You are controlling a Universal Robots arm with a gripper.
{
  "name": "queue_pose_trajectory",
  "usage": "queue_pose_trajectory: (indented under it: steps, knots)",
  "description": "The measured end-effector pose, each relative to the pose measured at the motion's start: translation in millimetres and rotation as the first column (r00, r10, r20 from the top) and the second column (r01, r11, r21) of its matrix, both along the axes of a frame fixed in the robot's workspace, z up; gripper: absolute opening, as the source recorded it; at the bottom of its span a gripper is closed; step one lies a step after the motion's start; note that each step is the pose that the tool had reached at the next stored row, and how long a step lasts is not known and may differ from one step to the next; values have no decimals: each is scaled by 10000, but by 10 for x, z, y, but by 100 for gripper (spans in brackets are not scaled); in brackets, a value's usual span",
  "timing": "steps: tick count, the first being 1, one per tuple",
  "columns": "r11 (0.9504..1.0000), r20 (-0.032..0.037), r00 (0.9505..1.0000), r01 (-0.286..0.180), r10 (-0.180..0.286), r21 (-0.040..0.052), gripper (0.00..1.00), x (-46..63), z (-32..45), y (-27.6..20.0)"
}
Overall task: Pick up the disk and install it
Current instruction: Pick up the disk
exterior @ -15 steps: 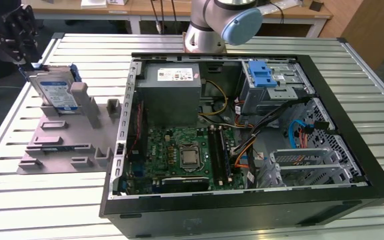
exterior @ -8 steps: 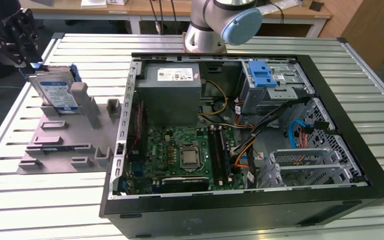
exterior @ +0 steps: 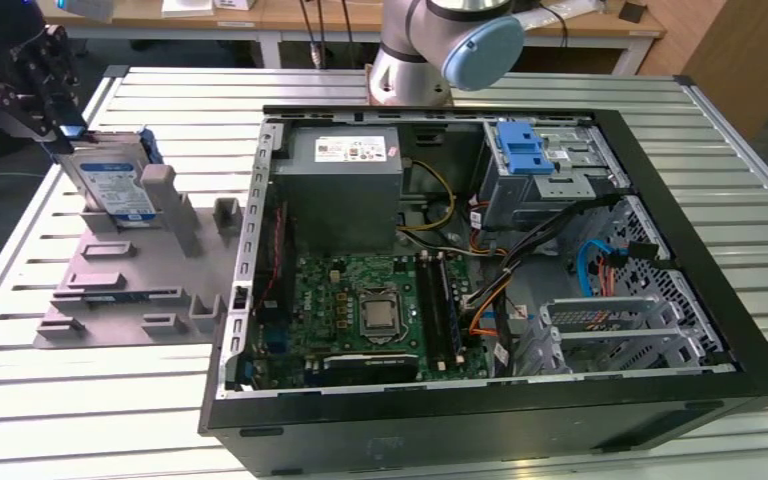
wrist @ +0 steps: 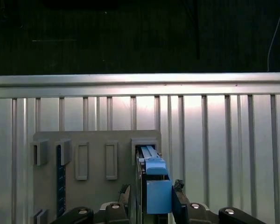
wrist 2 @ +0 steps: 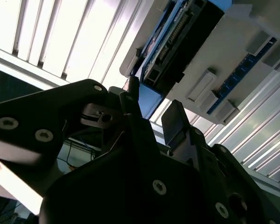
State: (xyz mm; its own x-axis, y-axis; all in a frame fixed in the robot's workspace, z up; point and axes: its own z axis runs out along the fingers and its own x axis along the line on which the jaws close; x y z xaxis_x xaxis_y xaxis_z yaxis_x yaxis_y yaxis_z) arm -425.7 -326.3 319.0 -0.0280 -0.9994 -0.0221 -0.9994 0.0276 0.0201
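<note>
The disk (exterior: 115, 185) stands on edge in a slot of the grey holder plate (exterior: 124, 290), at the exterior view's left, its blue-and-white label facing out. My gripper (exterior: 69, 135) sits over the disk's upper end. In the first wrist view the disk's blue frame (wrist: 157, 193) lies between the two black fingers (wrist: 178, 189), and the gripper (wrist: 151, 192) straddles it. In the second wrist view the gripper (wrist 2: 151, 109) flanks the blue frame (wrist 2: 148, 100) with a thin gap on one side. The gripper is open around the disk, which stays seated in its slot.
An open black computer case (exterior: 704, 330) fills the table's middle and the exterior view's right. Inside are a grey power supply box (exterior: 344, 190), a motherboard (exterior: 371, 310) and a grey drive cage with a blue latch (exterior: 528, 150). The arm's base (exterior: 418, 60) stands behind the case on the slatted metal table (exterior: 37, 400).
</note>
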Motion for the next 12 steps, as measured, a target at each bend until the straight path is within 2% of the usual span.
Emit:
queue_pose_trajectory:
  steps: [7,12]
  knots:
    - [10000,5,10000,-80,80,1,47,-5,-111,0]
    - [9999,3,9999,-120,120,0,47,-20,-154,0]
